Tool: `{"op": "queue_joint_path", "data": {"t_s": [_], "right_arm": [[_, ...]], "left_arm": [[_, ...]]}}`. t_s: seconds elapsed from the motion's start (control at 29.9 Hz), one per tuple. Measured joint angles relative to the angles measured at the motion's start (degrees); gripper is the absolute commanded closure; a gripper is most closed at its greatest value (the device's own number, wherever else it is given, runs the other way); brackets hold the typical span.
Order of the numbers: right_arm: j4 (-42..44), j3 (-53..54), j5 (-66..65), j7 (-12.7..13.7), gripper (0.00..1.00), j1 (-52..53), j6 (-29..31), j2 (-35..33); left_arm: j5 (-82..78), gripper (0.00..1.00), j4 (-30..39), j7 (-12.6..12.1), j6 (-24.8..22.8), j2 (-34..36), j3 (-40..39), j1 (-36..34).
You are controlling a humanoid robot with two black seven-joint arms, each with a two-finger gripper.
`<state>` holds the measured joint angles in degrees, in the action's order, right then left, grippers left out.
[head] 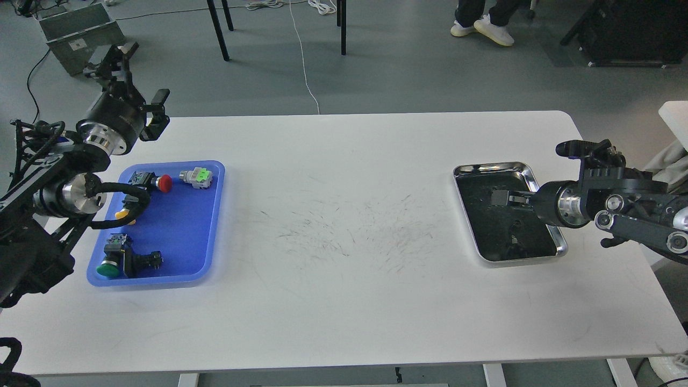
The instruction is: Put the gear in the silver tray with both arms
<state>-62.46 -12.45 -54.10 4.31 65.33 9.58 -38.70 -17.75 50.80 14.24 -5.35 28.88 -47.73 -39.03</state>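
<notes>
White table (344, 215), silver tray (559, 251) long axis running near-to-far, right tool (505, 198) pinching small dark part, left tool (137, 80) spread.

We see a white table (344, 215), scuffed with dark marks at its middle. On it at nine o'clock lies a blue tray (207, 236), and at three o'clock a silver tray (548, 207).
</notes>
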Motion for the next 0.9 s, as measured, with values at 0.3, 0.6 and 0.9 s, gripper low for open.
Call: {"op": "queue_joint_path", "data": {"t_s": [0.3, 0.6, 0.9], "right_arm": [[6.73, 21.39, 4.36, -1.08, 0.03, -2.23, -0.44, -0.29], [19.52, 45.65, 26.54, -2.27, 0.04, -3.81, -0.42, 7.56], [21.09, 56.37, 61.99, -2.74, 0.04, -8.92, 0.33, 11.54]], "left_arm": [[0.0, 0.02, -0.27, 0.0, 1.19, -0.16, 0.0, -1.13], [0.11, 0.02, -0.58, -1.84, 2.23, -2.04, 0.0, -4.19], [2.23, 0.02, -1.89, -2.97, 5.87, -7.77, -1.04, -7.38]]}}
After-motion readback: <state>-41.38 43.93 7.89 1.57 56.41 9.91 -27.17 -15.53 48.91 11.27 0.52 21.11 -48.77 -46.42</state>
